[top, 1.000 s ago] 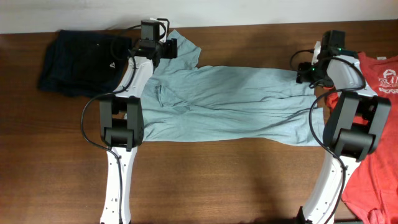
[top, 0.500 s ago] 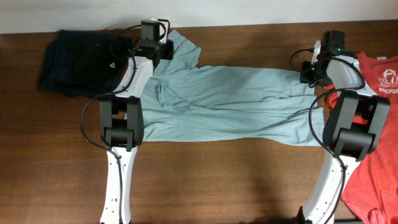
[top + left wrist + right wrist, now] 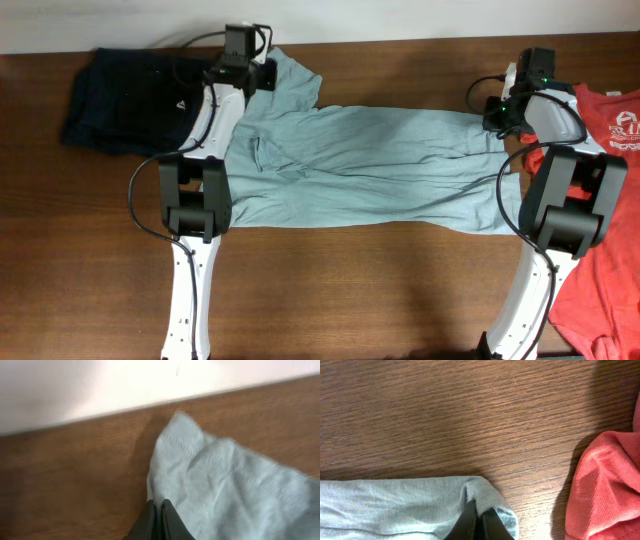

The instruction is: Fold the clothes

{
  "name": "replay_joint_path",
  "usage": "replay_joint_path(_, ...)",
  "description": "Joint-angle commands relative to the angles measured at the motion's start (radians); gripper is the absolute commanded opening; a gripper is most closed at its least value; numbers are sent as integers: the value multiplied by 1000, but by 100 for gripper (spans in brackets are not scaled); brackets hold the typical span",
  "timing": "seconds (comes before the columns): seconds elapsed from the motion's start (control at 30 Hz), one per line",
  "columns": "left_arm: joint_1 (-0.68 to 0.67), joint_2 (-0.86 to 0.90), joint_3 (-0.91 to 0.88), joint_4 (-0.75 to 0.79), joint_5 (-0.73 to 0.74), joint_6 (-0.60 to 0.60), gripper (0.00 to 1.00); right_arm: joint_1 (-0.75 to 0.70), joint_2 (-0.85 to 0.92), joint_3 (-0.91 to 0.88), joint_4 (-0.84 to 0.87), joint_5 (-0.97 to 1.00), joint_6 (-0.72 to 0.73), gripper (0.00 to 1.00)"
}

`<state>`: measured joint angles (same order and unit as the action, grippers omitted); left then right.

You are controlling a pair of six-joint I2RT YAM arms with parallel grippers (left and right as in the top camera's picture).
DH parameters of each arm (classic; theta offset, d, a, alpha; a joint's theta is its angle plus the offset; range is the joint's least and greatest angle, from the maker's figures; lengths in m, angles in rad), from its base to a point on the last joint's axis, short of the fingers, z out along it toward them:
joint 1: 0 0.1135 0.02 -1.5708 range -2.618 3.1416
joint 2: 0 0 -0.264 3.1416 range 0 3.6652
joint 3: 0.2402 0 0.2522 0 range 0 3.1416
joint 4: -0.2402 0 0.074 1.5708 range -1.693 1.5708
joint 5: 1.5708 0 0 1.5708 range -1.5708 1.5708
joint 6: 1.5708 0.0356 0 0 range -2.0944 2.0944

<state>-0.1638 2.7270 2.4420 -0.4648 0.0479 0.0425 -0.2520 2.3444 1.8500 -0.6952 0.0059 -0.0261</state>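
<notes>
The clothes in play are a large pale blue-grey T-shirt (image 3: 360,165), spread crumpled across the middle of the wooden table, and a red T-shirt (image 3: 605,130) with white print at the right edge. My left gripper (image 3: 266,75) is at the far left sleeve corner. In the left wrist view its fingertips (image 3: 159,506) are pressed together on the edge of the pale cloth (image 3: 225,485). My right gripper (image 3: 497,112) is at the shirt's far right corner, shut (image 3: 476,508) on a small raised fold of the pale cloth (image 3: 395,505). The red T-shirt (image 3: 605,485) lies just to its right.
A dark navy garment (image 3: 130,95) lies bunched at the back left, close to the left arm. The white wall (image 3: 100,385) runs right behind the table's back edge. The red T-shirt hangs down over the front right of the table (image 3: 590,300). Bare wood (image 3: 360,290) lies in front.
Both grippers have closed on the pale shirt's far corners. The left gripper has risen slightly. The shirt lies much as before.
</notes>
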Motion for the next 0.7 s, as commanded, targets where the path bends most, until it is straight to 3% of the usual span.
replay_joint_path(0.0,-4,25,87,-25,-10,19,4,3,18,12,8,1,8,5)
replay_joint_path(0.27,-4,29,122,-64,-6,19,1,3,18,12,9,1,8,4)
replay_joint_path(0.37,-5,41,122,-69,-7,19,12,3,18,12,12,1,8,4)
replay_joint_path(0.43,-6,56,122,-68,-7,20,29,3,18,12,15,1,8,4)
replay_joint_path(0.67,-8,104,122,-61,-7,40,45,3,18,12,19,1,8,4)
